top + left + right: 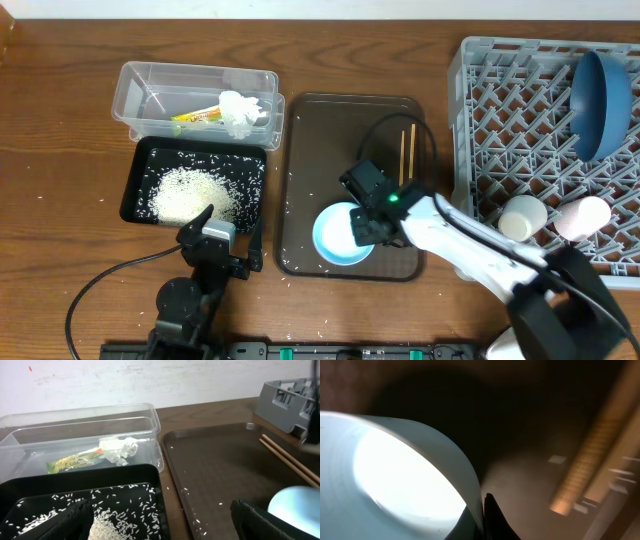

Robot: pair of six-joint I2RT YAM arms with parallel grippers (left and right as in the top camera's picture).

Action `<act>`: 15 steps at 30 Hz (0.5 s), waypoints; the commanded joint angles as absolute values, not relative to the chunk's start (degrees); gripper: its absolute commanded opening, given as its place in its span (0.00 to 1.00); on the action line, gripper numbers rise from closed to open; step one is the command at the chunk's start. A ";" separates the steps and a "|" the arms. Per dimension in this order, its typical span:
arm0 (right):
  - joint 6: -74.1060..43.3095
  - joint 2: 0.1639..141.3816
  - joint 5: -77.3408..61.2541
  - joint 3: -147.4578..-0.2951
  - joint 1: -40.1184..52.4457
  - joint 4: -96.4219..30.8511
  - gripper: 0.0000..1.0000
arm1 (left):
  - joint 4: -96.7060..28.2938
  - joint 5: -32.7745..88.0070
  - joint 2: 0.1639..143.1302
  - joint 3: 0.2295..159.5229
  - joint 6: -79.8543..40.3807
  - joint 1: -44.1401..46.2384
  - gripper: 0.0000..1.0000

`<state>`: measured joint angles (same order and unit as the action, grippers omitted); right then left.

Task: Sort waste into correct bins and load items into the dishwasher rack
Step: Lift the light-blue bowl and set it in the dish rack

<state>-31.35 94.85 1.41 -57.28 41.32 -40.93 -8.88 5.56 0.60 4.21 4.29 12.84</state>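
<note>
The right gripper (378, 222) is closed on the right-hand rim of the light blue bowl (335, 238); in the right wrist view the thin rim runs straight down into the dark fingertips. The bowl sits, white inside up, at the near end of the brown serving tray (320, 150). The thin wooden chopsticks (407, 155) lie side by side on the same tray, further back and apart from the bowl. The left gripper (222, 240) stands wide open with nothing in it, at the near edge of the shallow black tray (140, 150). That tray holds a heap of white rice grains (188, 192), with stray grains scattered round it and a few on the serving tray and the table (60, 150). Just behind the black tray is the clear plastic tub (125, 100), with the yellow-green snack wrapper (197, 116) and the crumpled white tissue (243, 112) inside. To the right, the grey dishwasher rack (470, 120) carries the dark blue dish (600, 100) on edge, plus the whitish cup (522, 217) and the pink cup (582, 215) side by side near its front.
</note>
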 commanded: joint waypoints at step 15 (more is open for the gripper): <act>-29.41 67.18 75.00 -60.97 29.41 -43.27 0.01 | -9.28 4.91 0.23 2.74 4.03 12.56 0.90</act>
